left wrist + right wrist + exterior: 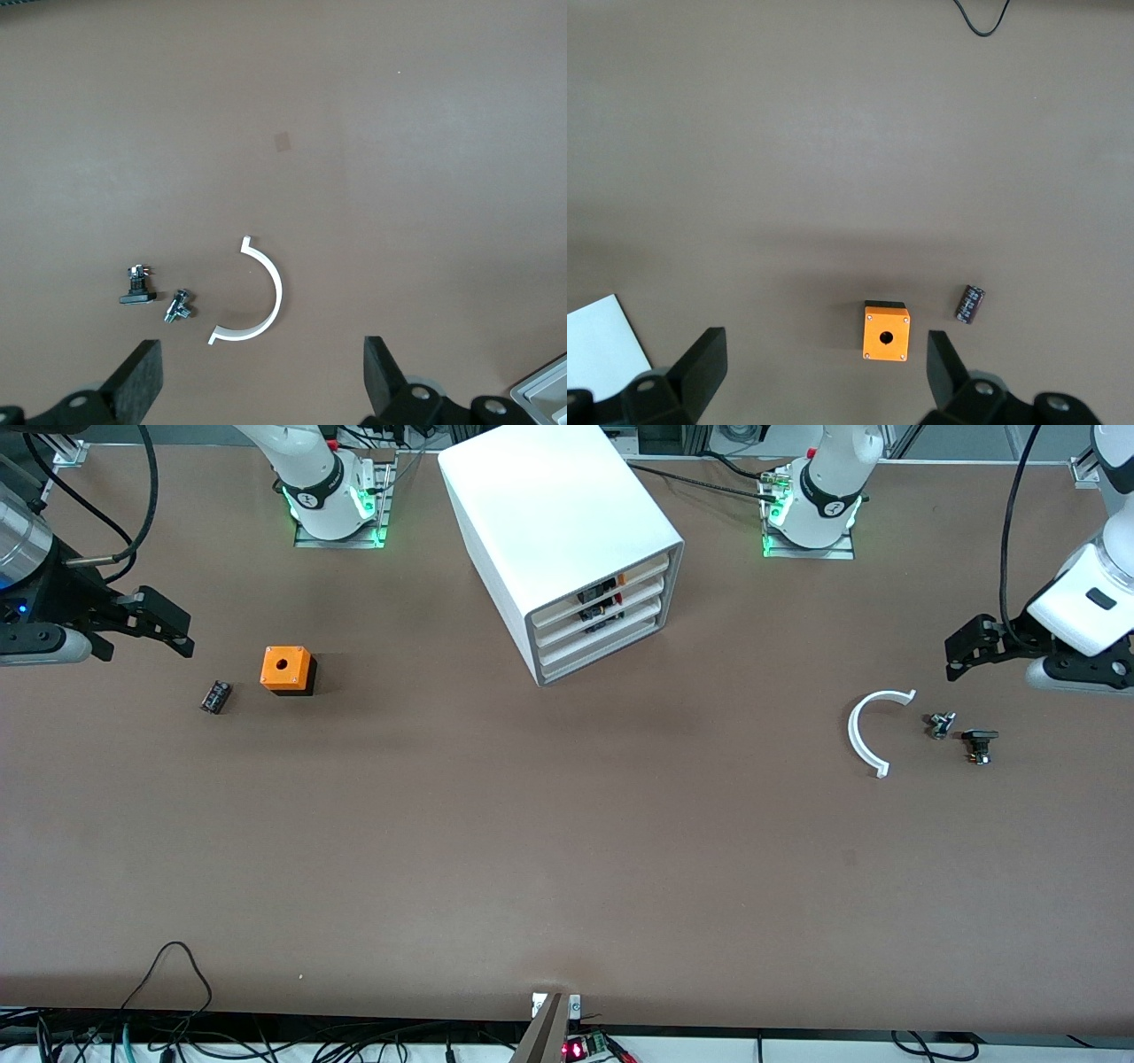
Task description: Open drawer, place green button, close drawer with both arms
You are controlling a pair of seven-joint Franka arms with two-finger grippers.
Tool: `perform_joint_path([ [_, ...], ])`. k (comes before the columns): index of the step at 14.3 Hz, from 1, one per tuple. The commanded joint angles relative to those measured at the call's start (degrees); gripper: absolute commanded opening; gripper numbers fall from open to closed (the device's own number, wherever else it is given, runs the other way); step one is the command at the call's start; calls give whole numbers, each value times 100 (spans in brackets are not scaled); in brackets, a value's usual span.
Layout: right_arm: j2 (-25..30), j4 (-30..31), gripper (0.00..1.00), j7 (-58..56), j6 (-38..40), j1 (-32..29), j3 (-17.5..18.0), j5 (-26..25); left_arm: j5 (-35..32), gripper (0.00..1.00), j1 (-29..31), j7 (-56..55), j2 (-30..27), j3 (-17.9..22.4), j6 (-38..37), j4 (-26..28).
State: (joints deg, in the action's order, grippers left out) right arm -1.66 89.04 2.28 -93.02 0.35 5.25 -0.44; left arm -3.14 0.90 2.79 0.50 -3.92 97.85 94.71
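Observation:
The white four-drawer cabinet [567, 540] stands mid-table with all drawers shut; the lower two drawers [602, 642] show low white fronts. A tiny silver-and-black piece that looks like the button [941, 724] lies toward the left arm's end; no green cap shows on it. It also shows in the left wrist view [180, 305]. My left gripper [955, 657] is open and empty over bare table beside it, as the left wrist view [263, 381] confirms. My right gripper [182, 633] is open and empty over the right arm's end, also seen in the right wrist view [824, 372].
A white curved strip [868, 731] and a small black part [979, 744] lie beside the button. An orange cube with a hole [286, 670] and a small dark part [215, 696] lie toward the right arm's end. Cables hang at the table's near edge.

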Motion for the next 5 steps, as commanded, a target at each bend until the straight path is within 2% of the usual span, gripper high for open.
perform_joint_path([
  [1, -18, -115, 100, -87, 126, -79, 64, 8, 68, 100, -28, 160, -103, 41, -38, 101],
  [5, -18, -115, 100, -87, 126, -79, 64, 8, 68, 100, -37, 152, -103, 41, -56, 92],
])
